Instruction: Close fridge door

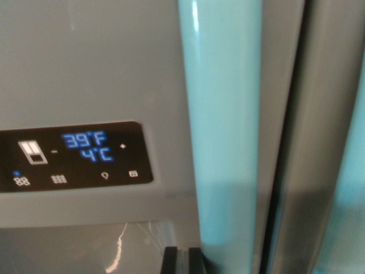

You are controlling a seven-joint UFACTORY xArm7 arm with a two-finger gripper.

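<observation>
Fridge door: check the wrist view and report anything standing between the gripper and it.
Nothing visible stands between them. The gripper shows only as a dark tip at the bottom edge, right beside the door's light handle and below the display panel. Whether it touches cannot be told.

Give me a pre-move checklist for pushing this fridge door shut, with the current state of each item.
1. Door located: ok. The grey fridge door with its control panel fills the wrist view's left.
2. Handle located: ok. The light blue handle runs vertically beside the panel.
3. Seam to the neighbouring door: ok. The dark gap shows at the wrist view's right.
4. Door fully shut: cannot tell from this close view.
5. Gripper state: cannot tell. Only a dark part of the gripper shows at the bottom edge.
6. Contact with door: cannot tell.
</observation>
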